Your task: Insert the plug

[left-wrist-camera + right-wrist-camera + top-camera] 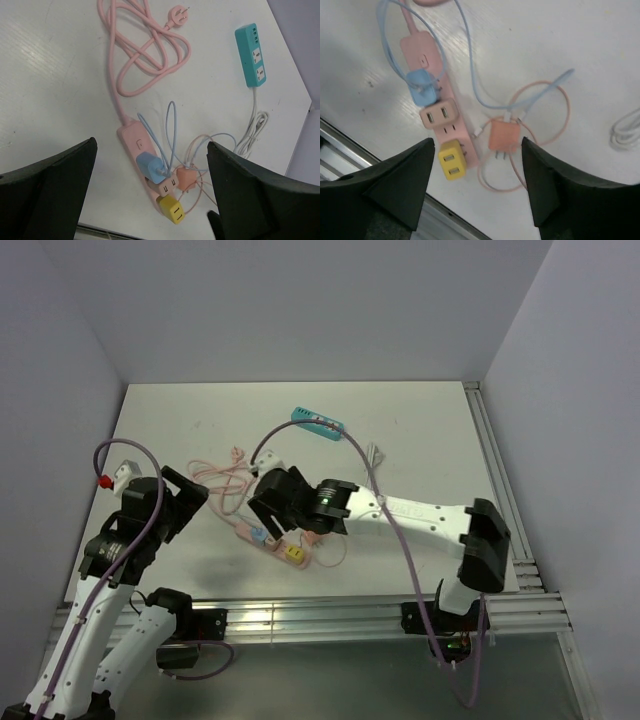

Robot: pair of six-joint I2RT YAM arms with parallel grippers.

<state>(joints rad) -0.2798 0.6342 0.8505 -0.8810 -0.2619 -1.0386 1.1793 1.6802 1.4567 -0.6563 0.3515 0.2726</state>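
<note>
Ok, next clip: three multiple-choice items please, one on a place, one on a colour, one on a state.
1. Where is the orange plug relative to the pink strip?
A. Pushed into one of its sockets
B. Loose on the table beside it
C. Held above it

2. What colour is the far strip?
A. Teal
B. Yellow
C. Black

3. How is the right claw?
A. Shut on a cable
B. Shut on nothing
C. Open

Answers:
1. B, it lies flat with its prongs bare.
2. A, its casing is teal in the top view.
3. C, its fingers stand wide apart, gripping nothing.
</note>
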